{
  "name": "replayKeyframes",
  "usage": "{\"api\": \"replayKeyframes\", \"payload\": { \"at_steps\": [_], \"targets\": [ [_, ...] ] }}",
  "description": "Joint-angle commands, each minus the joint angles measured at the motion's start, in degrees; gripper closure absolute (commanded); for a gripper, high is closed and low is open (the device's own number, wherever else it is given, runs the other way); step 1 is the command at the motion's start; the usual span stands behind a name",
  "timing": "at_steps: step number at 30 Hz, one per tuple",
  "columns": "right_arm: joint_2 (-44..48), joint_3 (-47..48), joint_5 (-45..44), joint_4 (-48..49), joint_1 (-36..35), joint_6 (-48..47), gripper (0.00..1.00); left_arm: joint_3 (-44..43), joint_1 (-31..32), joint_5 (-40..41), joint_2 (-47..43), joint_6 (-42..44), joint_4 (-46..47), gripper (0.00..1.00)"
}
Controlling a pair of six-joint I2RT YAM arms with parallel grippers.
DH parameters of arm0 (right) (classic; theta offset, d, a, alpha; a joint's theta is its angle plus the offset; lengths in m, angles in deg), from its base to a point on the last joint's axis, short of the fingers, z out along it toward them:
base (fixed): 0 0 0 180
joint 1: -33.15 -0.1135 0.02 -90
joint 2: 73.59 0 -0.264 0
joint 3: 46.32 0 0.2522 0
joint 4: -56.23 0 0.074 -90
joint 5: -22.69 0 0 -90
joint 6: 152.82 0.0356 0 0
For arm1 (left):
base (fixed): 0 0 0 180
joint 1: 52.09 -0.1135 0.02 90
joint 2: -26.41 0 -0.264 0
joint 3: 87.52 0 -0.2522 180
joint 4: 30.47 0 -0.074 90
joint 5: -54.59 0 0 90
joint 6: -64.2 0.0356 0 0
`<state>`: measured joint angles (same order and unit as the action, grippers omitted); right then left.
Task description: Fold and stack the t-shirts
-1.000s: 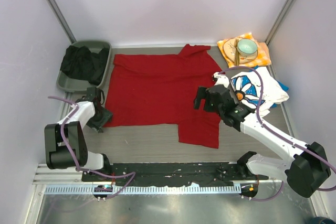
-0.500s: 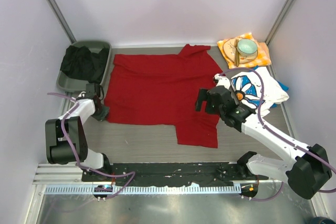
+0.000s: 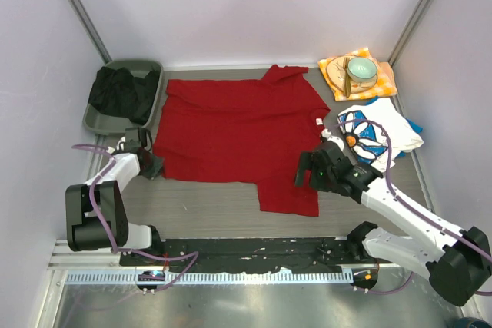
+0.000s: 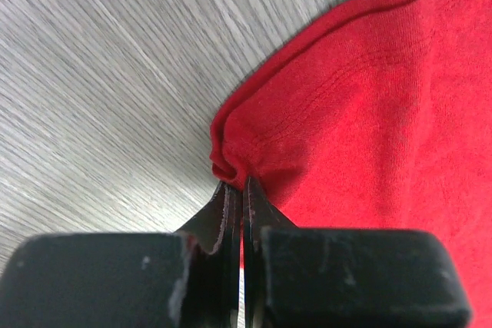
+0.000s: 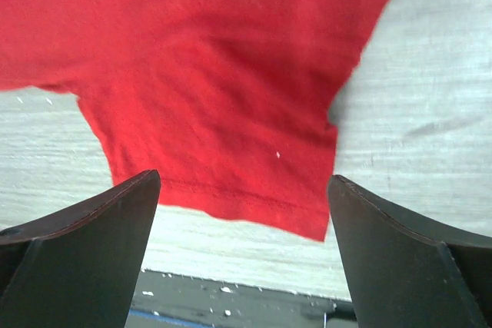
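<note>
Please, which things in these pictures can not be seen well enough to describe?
- Top view: the right arm covers the near-left edge of the printed t-shirt.
- Top view: the dark cloth in the grey bin is crumpled; garment unclear.
- Right wrist view: the red t-shirt is cut off by the top edge.
- Left wrist view: the left pincer hides how much cloth it pinches.

Table (image 3: 200, 209) holds red tee (image 3: 231, 132), daisy tee (image 3: 377, 132), tray (image 3: 98, 123), cloth (image 3: 384, 82).

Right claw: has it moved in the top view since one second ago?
Yes. The right claw has moved toward the near edge, away from the bowl, and now hangs open over a sleeve of the red t-shirt.
</note>
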<state>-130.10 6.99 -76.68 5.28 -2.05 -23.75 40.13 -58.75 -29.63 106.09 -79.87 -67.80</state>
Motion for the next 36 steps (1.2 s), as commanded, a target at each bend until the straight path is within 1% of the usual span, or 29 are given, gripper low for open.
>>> {"api": "replayKeyframes", "payload": {
  "at_steps": [1,3,8,15,18,20,22,23,25,26,32,34,36],
  "targets": [
    [3.5,-3.4,3.8,-5.6,-0.6,5.7,0.05,1.1,0.8,-2.8,-2.2,-1.0,1.3,1.00],
    [4.6,-5.5,5.1,-6.7,-0.7,7.1,0.07,1.4,1.0,-3.3,-2.2,-1.4,1.7,1.00],
    [5.9,-8.3,4.5,-9.7,-1.0,9.4,0.11,2.5,1.2,-2.9,-3.7,-2.2,2.7,1.00],
    [2.8,-14.3,6.6,-5.7,-1.9,12.6,0.19,3.9,1.2,-3.5,-4.9,-3.2,3.6,1.00],
    [1.6,-15.1,6.6,-3.3,-2.3,13.5,0.25,4.3,1.2,-4.1,-4.5,-3.2,4.3,1.00],
    [0.1,-15.6,6.7,-2.2,-2.6,13.9,0.34,4.1,1.2,-4.6,-3.9,-3.2,4.7,1.00],
    [-0.6,-15.9,6.7,-1.5,-2.7,14.1,0.37,4.1,1.2,-5.0,-3.7,-3.2,4.9,1.00],
    [-0.9,-16.0,6.6,-1.0,-2.8,14.4,0.41,4.1,1.2,-5.0,-3.7,-3.2,4.9,1.00],
    [-1.4,-16.1,5.8,-0.6,-2.8,14.5,0.44,4.1,1.2,-4.9,-3.9,-3.2,4.9,1.00],
    [-1.7,-16.1,5.5,-0.2,-2.7,14.5,0.48,4.3,1.2,-4.9,-4.1,-3.2,4.9,1.00],
    [-3.5,-15.5,2.7,0.8,-2.8,14.7,0.55,4.5,1.2,-5.0,-4.9,-3.2,4.6,1.00],
    [-4.0,-15.3,2.4,1.3,-2.8,14.9,0.60,4.5,1.2,-5.2,-4.8,-3.2,4.8,1.00],
    [-4.7,-15.0,2.5,1.4,-2.8,14.9,0.63,4.5,1.2,-5.2,-4.8,-3.2,4.7,1.00]
  ]
}}
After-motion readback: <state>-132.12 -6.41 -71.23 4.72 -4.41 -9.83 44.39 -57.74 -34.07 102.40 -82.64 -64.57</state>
